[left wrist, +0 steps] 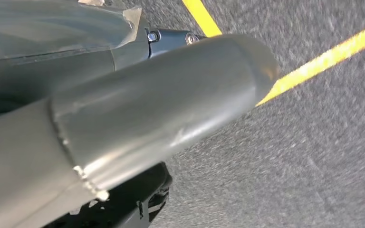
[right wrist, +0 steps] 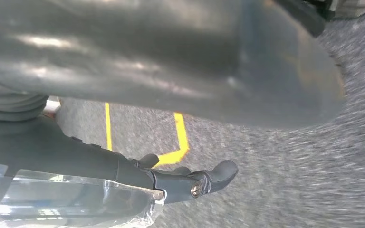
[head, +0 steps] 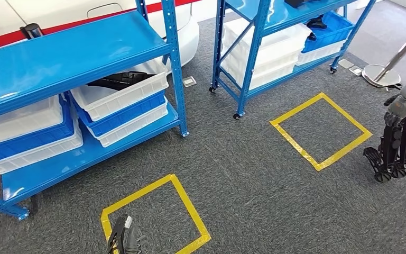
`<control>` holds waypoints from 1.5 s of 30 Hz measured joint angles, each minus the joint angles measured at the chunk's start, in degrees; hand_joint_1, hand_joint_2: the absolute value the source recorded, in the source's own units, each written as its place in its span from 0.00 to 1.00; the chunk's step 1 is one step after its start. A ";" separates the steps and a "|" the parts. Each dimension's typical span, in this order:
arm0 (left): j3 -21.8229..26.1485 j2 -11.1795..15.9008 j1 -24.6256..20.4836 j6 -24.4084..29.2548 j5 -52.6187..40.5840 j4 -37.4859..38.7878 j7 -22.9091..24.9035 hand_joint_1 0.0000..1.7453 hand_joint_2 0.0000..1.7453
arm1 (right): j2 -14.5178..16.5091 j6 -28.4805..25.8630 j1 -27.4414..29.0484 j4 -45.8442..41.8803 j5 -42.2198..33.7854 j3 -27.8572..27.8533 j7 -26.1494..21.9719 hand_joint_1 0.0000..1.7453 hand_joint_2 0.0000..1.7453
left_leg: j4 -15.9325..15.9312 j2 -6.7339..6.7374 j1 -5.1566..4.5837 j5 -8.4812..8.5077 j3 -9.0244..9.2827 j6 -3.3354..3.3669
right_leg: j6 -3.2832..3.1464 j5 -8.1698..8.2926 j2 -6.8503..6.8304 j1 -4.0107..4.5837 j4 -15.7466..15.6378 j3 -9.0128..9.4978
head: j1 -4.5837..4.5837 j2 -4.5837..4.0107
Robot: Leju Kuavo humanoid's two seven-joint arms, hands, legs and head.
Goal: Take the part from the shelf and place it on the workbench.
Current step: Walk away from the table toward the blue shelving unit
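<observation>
From the head view, the blue shelf (head: pixel 84 58) stands at the left on grey carpet (head: pixel 254 180), and on its lower level a white bin (head: pixel 121 92) holds the black part (head: pixel 119 80), lying flat inside it, well apart from both hands. A second blue shelf (head: pixel 275 32) stands further back to the right with white and blue bins of its own. Two yellow tape squares mark the floor, one near (head: pixel 156 217), one further right (head: pixel 321 129). The left hand (head: pixel 122 239) hangs low over the edge of the near square, dark fingers pointing down; whether they are spread or curled I cannot tell. The right hand (head: pixel 396 143) is out of this view, holding nothing.

Left wrist view: the thick grey thumb (left wrist: pixel 171 109) looms over carpet and yellow tape (left wrist: pixel 323 59); nothing is seen in the hand.

Right wrist view: a dark finger (right wrist: pixel 190 183) stretches out over the carpet, with a yellow tape corner (right wrist: pixel 178 147) beyond it.
</observation>
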 joint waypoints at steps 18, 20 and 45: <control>-0.01 -0.11 0.46 -0.02 -0.07 0.11 -0.11 0.00 0.00 | 0.04 -0.42 0.43 0.06 0.31 -0.58 0.08 0.00 0.00 | 6.47 -4.09 0.31 -3.24 -3.80 -2.40 | -1.06 2.54 5.44 -1.17 -2.11 -0.42 | 0.13 0.00; -0.01 -0.14 0.37 -0.03 -0.07 0.11 -0.06 0.00 0.00 | 0.03 -0.42 0.61 0.06 0.39 -0.59 0.08 0.00 0.00 | 14.39 -1.99 0.44 -6.82 -7.72 -2.76 | -1.49 2.40 3.75 -0.90 -2.10 -0.46 | -0.22 0.00; -0.01 -0.16 0.63 0.11 -0.24 0.16 0.52 0.00 0.00 | -0.15 -0.35 0.17 0.08 0.99 -0.80 0.20 0.00 0.00 | 0.04 -9.00 0.21 0.82 -0.67 -1.24 | -0.10 2.50 7.37 -0.74 -2.23 -0.35 | 0.79 0.00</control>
